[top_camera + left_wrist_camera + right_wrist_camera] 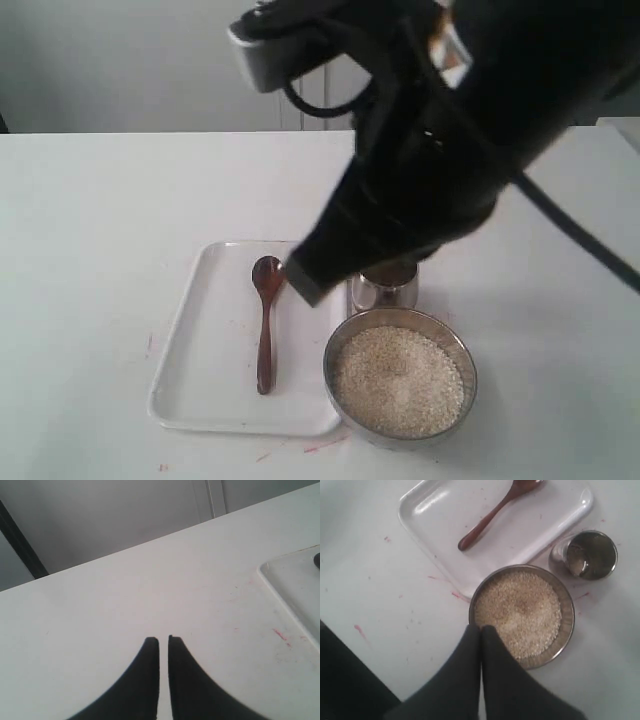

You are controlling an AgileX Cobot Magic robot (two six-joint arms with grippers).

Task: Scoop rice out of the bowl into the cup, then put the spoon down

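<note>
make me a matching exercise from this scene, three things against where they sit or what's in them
Things:
1 wooden spoon
2 steel bowl
3 steel cup

Places or states:
a standing on the table, off the tray
b lying on the white tray
c filled with rice

Pairs: 1-b, 2-c, 3-a

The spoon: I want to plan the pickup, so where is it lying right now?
In the exterior view the spoon lies flat in the white tray, left of centre, with the bowl and the cup just right of the tray.
</note>
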